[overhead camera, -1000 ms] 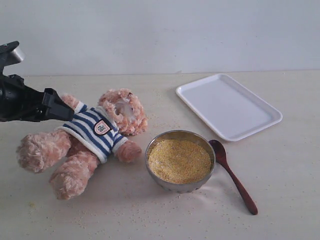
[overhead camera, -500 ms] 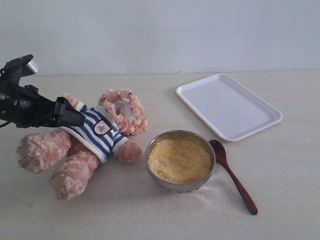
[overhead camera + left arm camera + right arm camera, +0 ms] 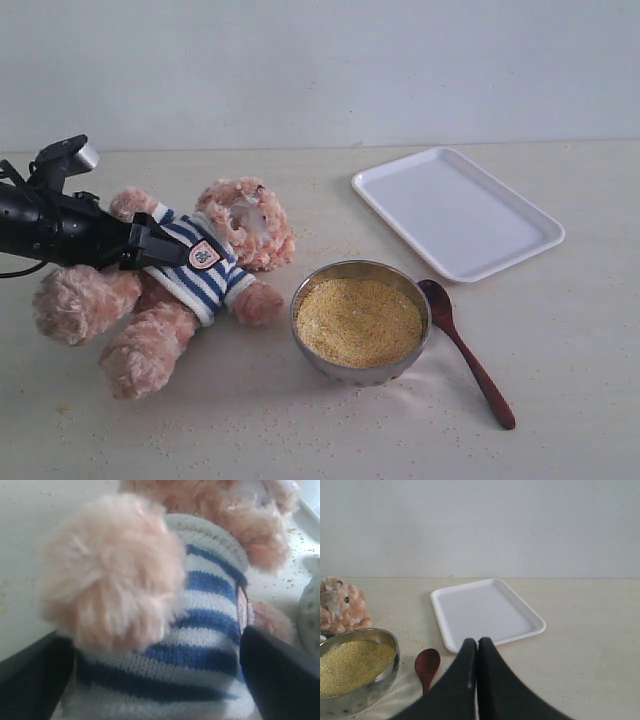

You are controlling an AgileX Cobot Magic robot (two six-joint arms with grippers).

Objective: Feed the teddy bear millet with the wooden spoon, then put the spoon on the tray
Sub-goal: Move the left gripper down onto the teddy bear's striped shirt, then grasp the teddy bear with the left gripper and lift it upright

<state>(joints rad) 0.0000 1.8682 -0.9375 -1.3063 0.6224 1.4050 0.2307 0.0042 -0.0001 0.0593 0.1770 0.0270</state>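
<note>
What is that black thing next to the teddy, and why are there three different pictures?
That black thing is a robot's left claw, at the end of one of its two arms. One picture comes from a camera watching the whole table. The other two come from little cameras on the arms' wrists. On the table lie a teddy bear, a steel bowl full of millet, a wooden spoon beside it and a white tray. The left claw is open, one finger on each side of the teddy bear. The right claw is shut and holds nothing.

Left claw point(image 3: 155, 677) apparently wide; right claw point(image 3: 477, 647) tight together.
</note>
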